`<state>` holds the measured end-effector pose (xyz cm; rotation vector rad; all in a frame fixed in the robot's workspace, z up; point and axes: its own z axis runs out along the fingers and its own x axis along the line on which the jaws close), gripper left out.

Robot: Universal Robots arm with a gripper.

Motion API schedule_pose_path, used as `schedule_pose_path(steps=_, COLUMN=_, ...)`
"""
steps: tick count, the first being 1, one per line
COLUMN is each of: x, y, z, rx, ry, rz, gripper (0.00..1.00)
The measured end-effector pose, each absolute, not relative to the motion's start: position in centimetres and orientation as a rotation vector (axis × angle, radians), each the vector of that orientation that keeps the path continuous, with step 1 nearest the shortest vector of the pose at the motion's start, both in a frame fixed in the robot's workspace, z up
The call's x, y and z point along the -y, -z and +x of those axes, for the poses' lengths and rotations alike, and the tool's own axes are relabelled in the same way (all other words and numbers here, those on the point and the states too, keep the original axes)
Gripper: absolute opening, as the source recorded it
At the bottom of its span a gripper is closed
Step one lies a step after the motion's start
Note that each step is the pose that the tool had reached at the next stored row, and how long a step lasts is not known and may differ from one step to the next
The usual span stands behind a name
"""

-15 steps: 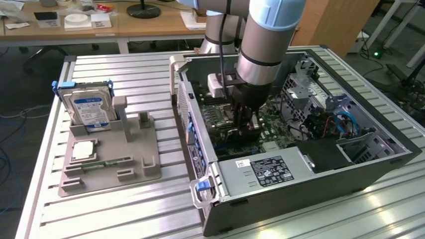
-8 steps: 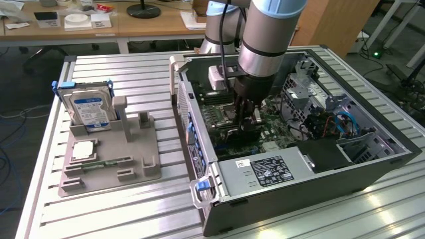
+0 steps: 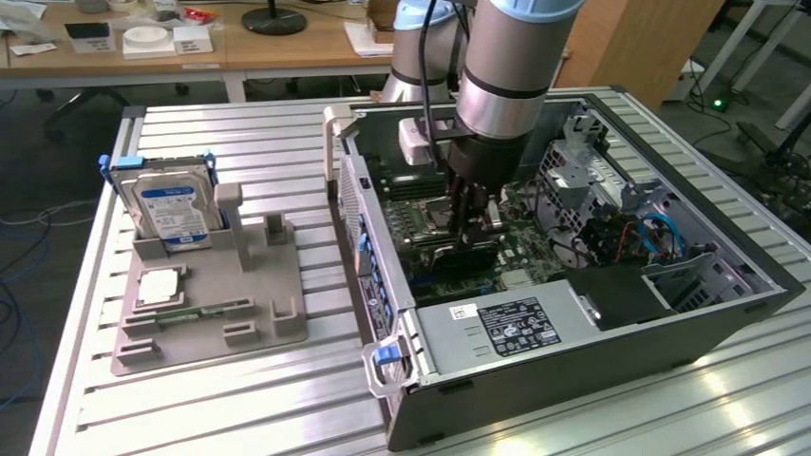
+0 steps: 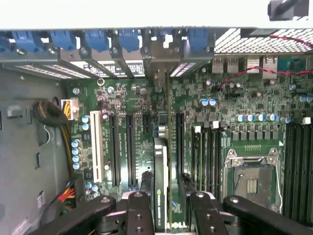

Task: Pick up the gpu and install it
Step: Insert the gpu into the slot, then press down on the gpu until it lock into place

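Install step under way: gripper (image 4: pixel 166 205) part open around gpu (image 4: pixel 161 181) edge, gpu standing unheld inside open computer case (image 3: pixel 709 313) on motherboard (image 4: pixel 254 105). Card standing in expansion slot (image 4: pixel 179 142), bracket end toward 12 o'clock. Judgement: already in line with slot, needing at most straight downward push.

A gray holder (image 3: pixel 209 313) sits on the metal table (image 3: pixel 254 399). A silver hard drive (image 3: pixel 174 211) with a blue label stands up in it. A small green stick (image 3: pixel 193 313) lies flat lower down, with what may be a chip (image 3: pixel 162 285) beside it. The open computer case (image 3: pixel 709 285) shows a green board (image 4: pixel 127 103) and an empty chip socket (image 4: pixel 252 183).
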<state>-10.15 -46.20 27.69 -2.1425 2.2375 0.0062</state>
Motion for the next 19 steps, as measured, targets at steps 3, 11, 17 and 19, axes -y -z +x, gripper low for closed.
schedule_pose_path(steps=3, x=46.20, y=-27.70, z=-10.15, rx=-2.238, ry=-0.006, rz=-2.143, gripper=0.35)
schedule_pose_path(steps=11, x=46.20, y=-27.70, z=-10.15, rx=-2.238, ry=-0.006, rz=-2.142, gripper=0.11)
schedule_pose_path(steps=17, x=46.20, y=-27.70, z=-10.15, rx=-2.238, ry=-0.006, rz=-2.142, gripper=0.11)
schedule_pose_path(steps=19, x=46.20, y=-27.70, z=-10.16, rx=-2.238, ry=-0.006, rz=-2.142, gripper=0.11)
